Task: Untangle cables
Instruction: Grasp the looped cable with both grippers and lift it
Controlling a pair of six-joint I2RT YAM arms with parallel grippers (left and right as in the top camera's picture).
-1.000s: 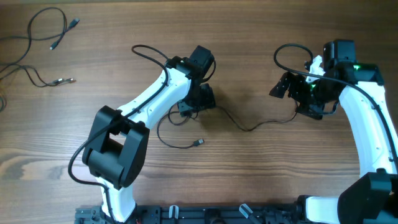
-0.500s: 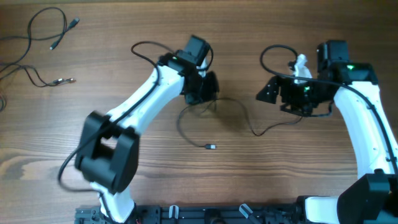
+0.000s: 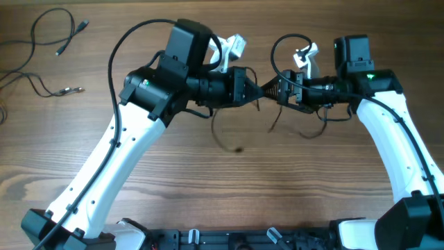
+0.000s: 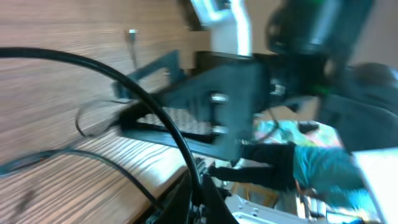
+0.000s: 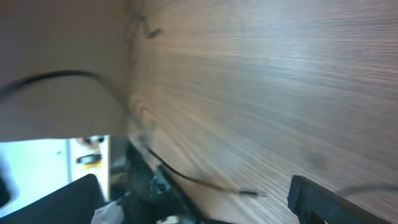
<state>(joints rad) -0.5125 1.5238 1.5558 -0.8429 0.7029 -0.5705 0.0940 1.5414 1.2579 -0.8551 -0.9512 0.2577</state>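
My left gripper is raised above the table's middle, pointing right, shut on a thin black cable. The cable hangs in a loop below it, its plug end blurred near the wood. In the left wrist view the cable curves down into my closed gripper. My right gripper faces it from the right, nearly tip to tip, and stands open. A strand droops under it. In the right wrist view a cable with a silvery plug crosses between the spread fingers.
More thin cables lie loose at the far left corner, one with a plug on the wood. Each arm's own thick black cable arches over it. The arm bases stand along the near edge.
My left gripper has shut on the cable and swung up and right, lifting it off the table. My right gripper has moved left to meet it, still open.
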